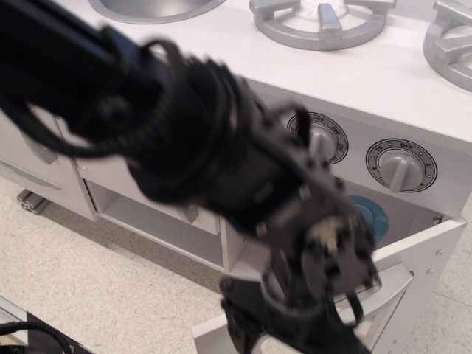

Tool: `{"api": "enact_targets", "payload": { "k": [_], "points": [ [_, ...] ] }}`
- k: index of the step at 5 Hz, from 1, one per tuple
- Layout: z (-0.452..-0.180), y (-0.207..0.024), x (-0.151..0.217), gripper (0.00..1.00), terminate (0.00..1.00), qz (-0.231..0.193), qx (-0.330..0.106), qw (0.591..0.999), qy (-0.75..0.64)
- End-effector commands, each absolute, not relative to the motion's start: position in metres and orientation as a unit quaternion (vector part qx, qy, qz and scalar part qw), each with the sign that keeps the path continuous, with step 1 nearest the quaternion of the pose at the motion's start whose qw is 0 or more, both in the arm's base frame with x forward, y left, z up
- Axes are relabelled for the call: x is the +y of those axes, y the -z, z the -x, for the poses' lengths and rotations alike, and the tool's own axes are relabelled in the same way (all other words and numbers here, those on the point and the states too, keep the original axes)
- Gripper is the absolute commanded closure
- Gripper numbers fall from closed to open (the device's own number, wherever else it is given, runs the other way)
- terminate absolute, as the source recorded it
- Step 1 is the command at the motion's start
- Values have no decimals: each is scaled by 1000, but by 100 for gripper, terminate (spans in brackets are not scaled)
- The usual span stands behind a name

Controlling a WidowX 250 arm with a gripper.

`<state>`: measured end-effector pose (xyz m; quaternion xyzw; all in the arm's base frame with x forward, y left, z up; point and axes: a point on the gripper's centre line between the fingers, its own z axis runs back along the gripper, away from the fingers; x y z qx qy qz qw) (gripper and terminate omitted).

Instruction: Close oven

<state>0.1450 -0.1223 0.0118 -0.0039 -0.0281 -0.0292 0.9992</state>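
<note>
The white toy oven [413, 214] stands at the right with its door [428, 254] swung out sideways and open toward me. The door's silver bar handle [389, 286] shows just right of my wrist. A blue plate [371, 214] lies inside the oven cavity. My black gripper [291, 338] hangs low over the door's outer face, left of the handle, blurred by motion. Its fingers [234, 321] look spread apart and hold nothing. The door's window is hidden behind my arm.
Two silver dials [399, 167] sit on the panel above the oven. Silver burner grates [322, 21] and a sink bowl [151, 7] are on the white top. A plain cabinet with an open shelf [147, 217] stands to the left. Speckled floor [96, 295] lies below.
</note>
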Motion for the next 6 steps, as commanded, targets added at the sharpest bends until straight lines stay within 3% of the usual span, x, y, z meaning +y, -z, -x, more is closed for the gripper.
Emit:
{"api": "enact_targets", "payload": {
  "k": [1,3,6],
  "points": [
    [-155,26,-118,0,0,-19,-23,1000,2],
    [-178,29,-85,0,0,-41,-44,997,-41],
    [-240,18,-43,0,0,-45,-78,988,-124]
  ]
}}
